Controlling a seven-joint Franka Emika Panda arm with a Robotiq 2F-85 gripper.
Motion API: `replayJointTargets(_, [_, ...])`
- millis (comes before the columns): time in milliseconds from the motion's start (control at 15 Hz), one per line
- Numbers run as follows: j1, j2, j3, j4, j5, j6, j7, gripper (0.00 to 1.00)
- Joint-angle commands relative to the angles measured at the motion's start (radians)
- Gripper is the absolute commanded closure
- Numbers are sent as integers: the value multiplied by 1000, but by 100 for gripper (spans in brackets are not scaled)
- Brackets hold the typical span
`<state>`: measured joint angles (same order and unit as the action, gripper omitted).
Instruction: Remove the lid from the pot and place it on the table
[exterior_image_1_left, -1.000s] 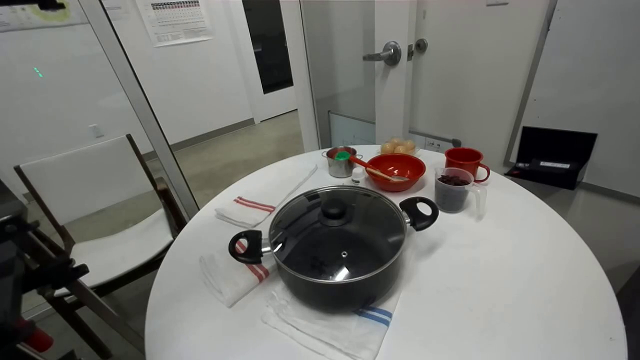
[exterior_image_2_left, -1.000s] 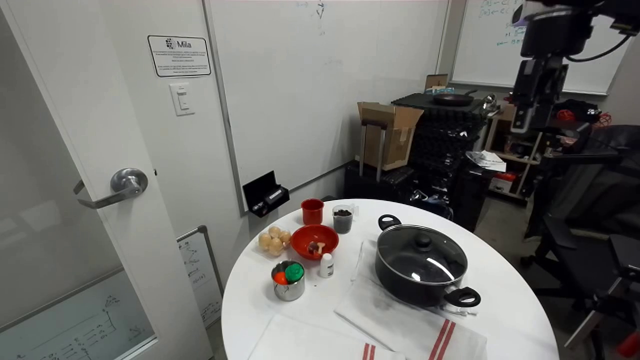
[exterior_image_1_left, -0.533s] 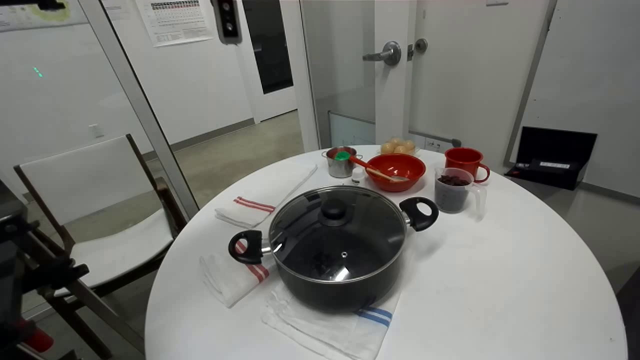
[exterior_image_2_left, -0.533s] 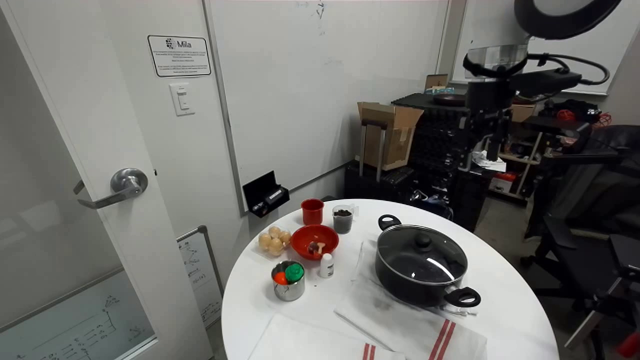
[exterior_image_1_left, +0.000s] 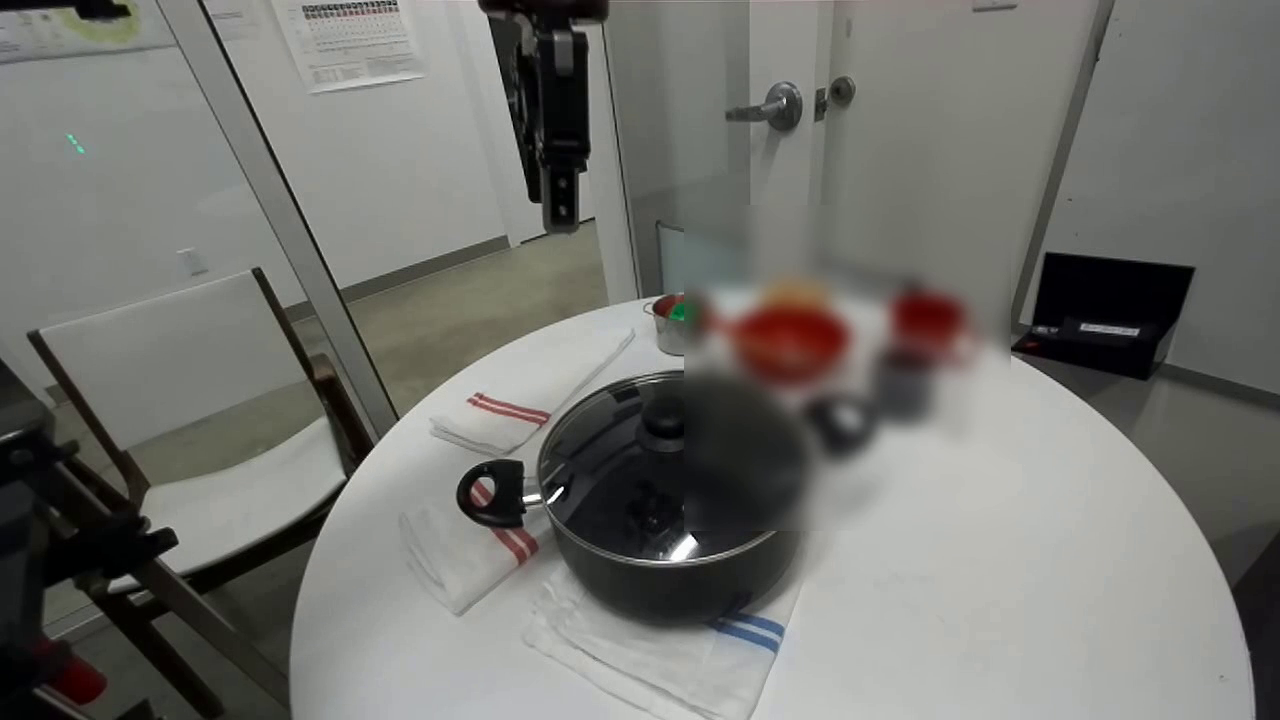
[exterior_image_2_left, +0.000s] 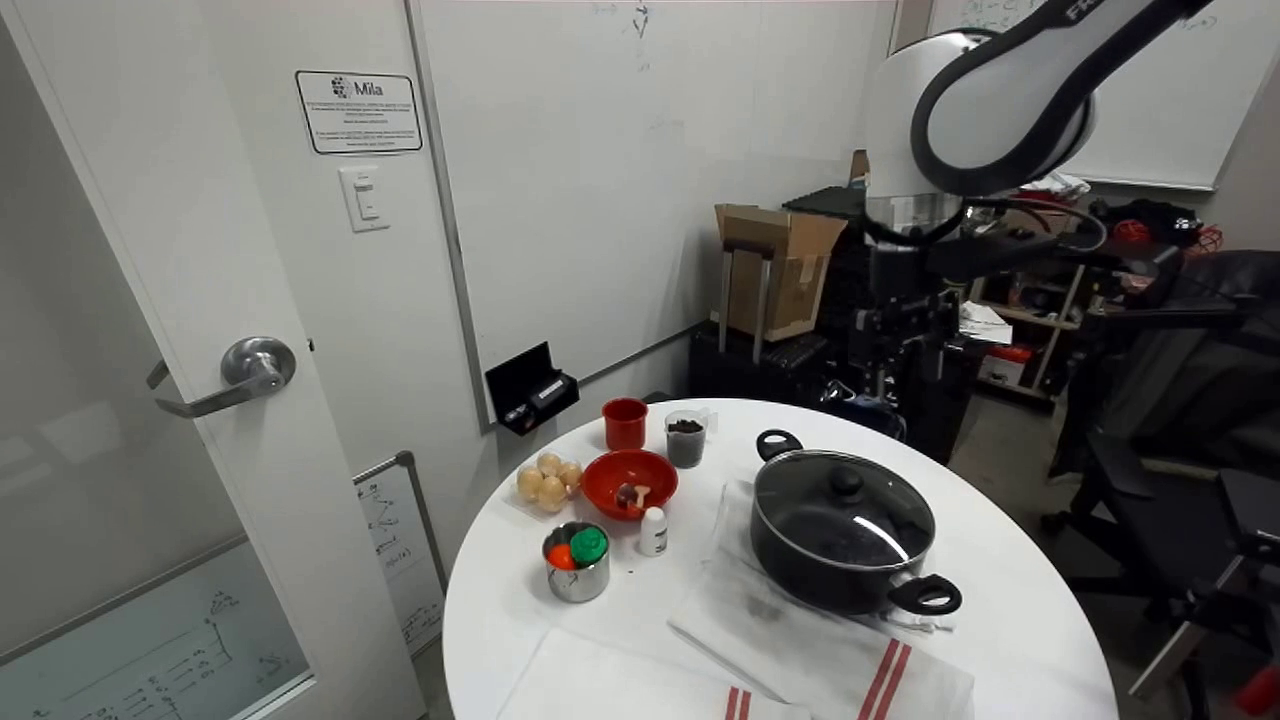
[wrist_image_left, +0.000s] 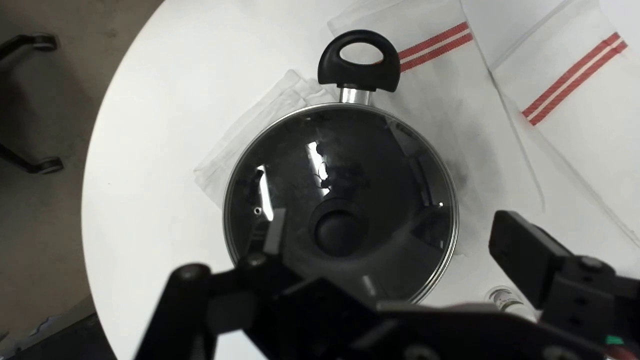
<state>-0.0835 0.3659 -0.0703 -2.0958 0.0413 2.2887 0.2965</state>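
1. Glass lid (exterior_image_2_left: 835, 520): found seated on the wide black pot (exterior_image_2_left: 835, 590), rim to rim, in both exterior views.
2. Saw the pot standing on the round white table (exterior_image_2_left: 1040, 640), near two red-striped towels (exterior_image_2_left: 810, 640); in an exterior view, made out a blue-striped towel (exterior_image_1_left: 655, 660) beneath it.
3. Read the Robotiq gripper (wrist_image_left: 390, 235) as unclenched: in the wrist view, found both fingers (wrist_image_left: 530, 255) spread wide apart, to either side of the dark knob (wrist_image_left: 340, 232).
4. In an exterior view, caught the same gripper (exterior_image_1_left: 550, 210) nearly edge-on, hanging above the table and well apart from the lid; could not tell the spread from that angle.
5. In an exterior view, had the red bowl (exterior_image_2_left: 605, 485), red cup (exterior_image_2_left: 625, 428), eggs (exterior_image_2_left: 550, 490), measuring cup (exterior_image_2_left: 686, 455) with dark contents, white bottle (exterior_image_2_left: 653, 535) and steel cup (exterior_image_2_left: 578, 583) sharp; in an exterior view, found bowl (exterior_image_1_left: 790, 345) and red cup smeared under a blurred patch, along with part of the lid and pot.
6. Looking down from the wrist, picked out a small steam vent (wrist_image_left: 257, 211) in the glass and one loop handle (wrist_image_left: 359, 76); in an exterior view, counted both handles (exterior_image_2_left: 905, 591) plainly.
7. In an exterior view, saw the white-and-black Franka arm (exterior_image_2_left: 990, 130) slanting in high above the table; in an exterior view, saw just the gripper end of it, and a white chair (exterior_image_1_left: 250, 490) near the table.
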Motion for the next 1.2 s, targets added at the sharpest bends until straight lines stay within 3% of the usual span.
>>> replayJointTargets(0, [-9, 130, 3, 104, 72, 23, -35, 0])
replayJointTargets(333, [-36, 281, 9, 221, 167, 16, -50, 0])
replayJointTargets(1133, [-60, 545, -12, 460, 176, -17, -3, 0])
